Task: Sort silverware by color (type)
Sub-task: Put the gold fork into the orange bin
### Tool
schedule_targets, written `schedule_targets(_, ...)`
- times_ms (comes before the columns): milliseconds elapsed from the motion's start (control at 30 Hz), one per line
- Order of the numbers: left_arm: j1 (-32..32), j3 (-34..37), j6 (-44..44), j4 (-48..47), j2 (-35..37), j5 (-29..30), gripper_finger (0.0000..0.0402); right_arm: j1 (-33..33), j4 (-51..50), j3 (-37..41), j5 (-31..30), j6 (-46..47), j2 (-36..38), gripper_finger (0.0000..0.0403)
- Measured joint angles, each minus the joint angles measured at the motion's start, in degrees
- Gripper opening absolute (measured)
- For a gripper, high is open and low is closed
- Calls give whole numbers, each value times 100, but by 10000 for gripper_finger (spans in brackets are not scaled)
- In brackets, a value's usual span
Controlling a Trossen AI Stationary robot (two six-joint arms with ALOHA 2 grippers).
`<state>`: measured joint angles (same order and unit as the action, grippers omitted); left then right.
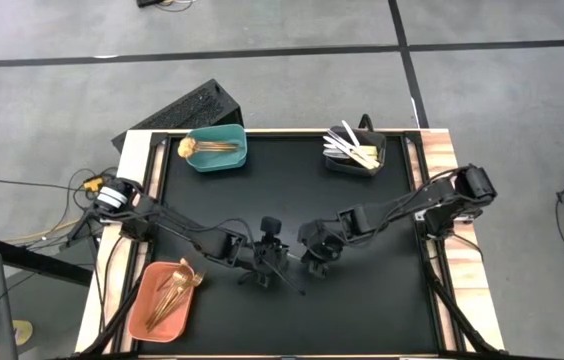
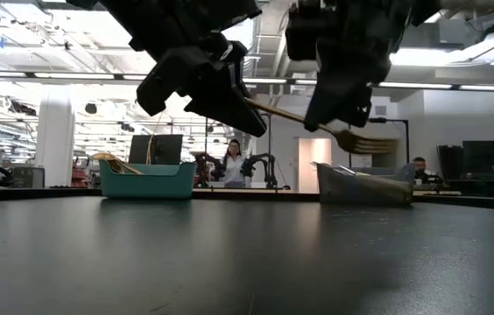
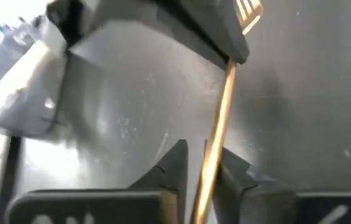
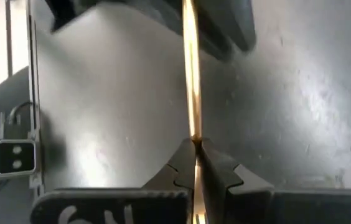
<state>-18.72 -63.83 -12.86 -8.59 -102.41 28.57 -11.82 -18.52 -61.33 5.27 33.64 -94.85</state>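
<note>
A gold fork (image 2: 291, 115) is held clear of the table between both grippers, near the middle of the table's front half. It slants, with its tines (image 2: 371, 140) lower and toward the table's right. My left gripper (image 1: 274, 262) is shut on the handle. My right gripper (image 1: 312, 262) is shut on the fork closer to the tines. My left gripper pinches the fork's handle (image 3: 208, 163) between its two fingers, toward the handle's free end. The fork runs on from there to the right gripper, clear of the table. My right gripper pinches the fork's handle (image 4: 194, 134) between its two shut fingers, on the part nearer the tines. The tines stick out past the gripper (image 2: 345, 133) toward the table's right. The fork is lifted clear and tilted.
A teal bin (image 1: 242, 160) with gold pieces stands at the far left. A black bin (image 1: 377, 165) with silver-white pieces stands at the far right. An orange bin (image 1: 152, 322) with copper pieces lies at the near left. The black mat (image 1: 362, 300) shows bare around the grippers.
</note>
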Motion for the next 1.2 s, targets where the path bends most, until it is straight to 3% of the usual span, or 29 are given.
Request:
schedule_targets(233,-220,-2,-934,111,4,499,120,282,-30,12,331,103,-18,30)
schedule_targets(367,-272,-4,-1227,289,4,514,132,376,183,12,368,119,-17,31)
schedule_targets(867,-275,-4,-1655,272,6,653,14,365,498,14,682,192,-12,34)
schedule_targets(1200,-267,-4,-990,-5,13,779,2,361,809,34,521,-118,-13,67)
